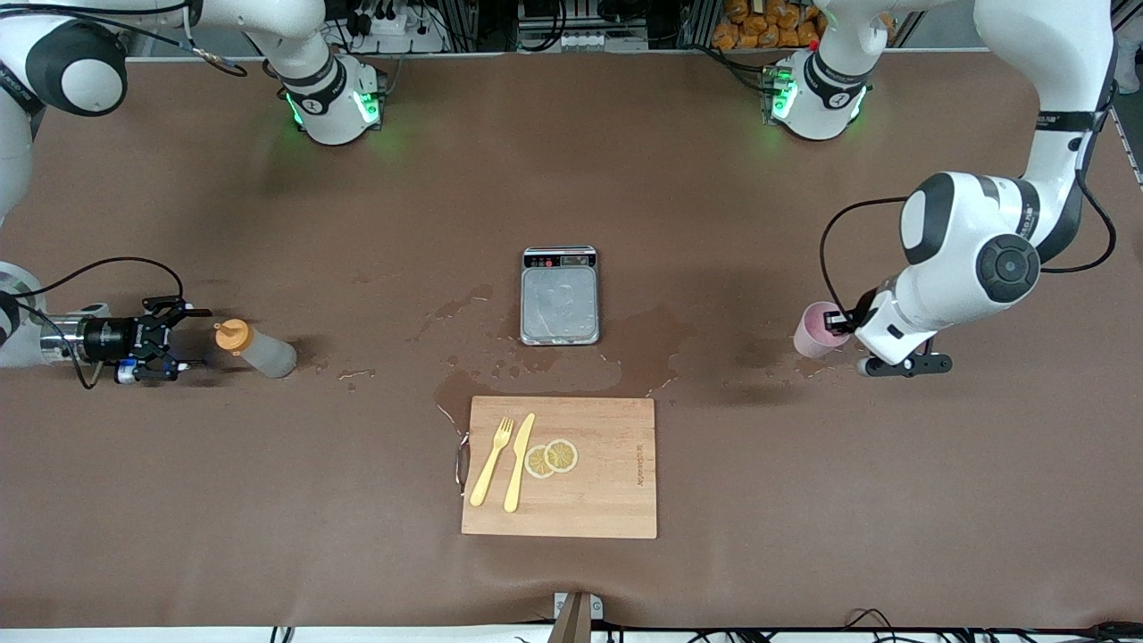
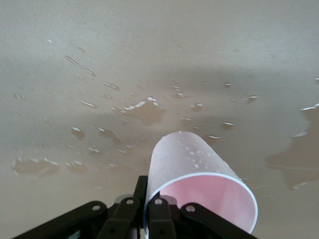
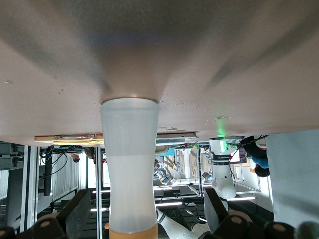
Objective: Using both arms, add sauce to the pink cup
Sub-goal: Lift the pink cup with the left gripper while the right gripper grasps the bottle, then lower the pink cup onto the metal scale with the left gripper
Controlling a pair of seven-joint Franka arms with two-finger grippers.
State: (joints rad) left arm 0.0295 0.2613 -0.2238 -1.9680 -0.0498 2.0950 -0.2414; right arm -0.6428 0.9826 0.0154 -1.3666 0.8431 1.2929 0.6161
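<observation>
The left gripper (image 1: 838,320) is closed on the rim of the small pale pink plastic cup (image 1: 817,330), at the table's (image 1: 804,491) three o'clock. The right gripper (image 1: 183,344) stands wide, beside the translucent squeeze bottle with orange cap (image 1: 254,349) at nine o'clock. The thin rim grip may slip on lifting, so the wet cup could tilt.

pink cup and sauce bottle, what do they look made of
Pink cup: likely thin plastic, matte outside with a smooth rim; light glows through its wall. Sauce bottle: probably soft translucent plastic, frosted greyish-white, a darker fill level showing through; its orange cap looks like opaque plastic.
</observation>
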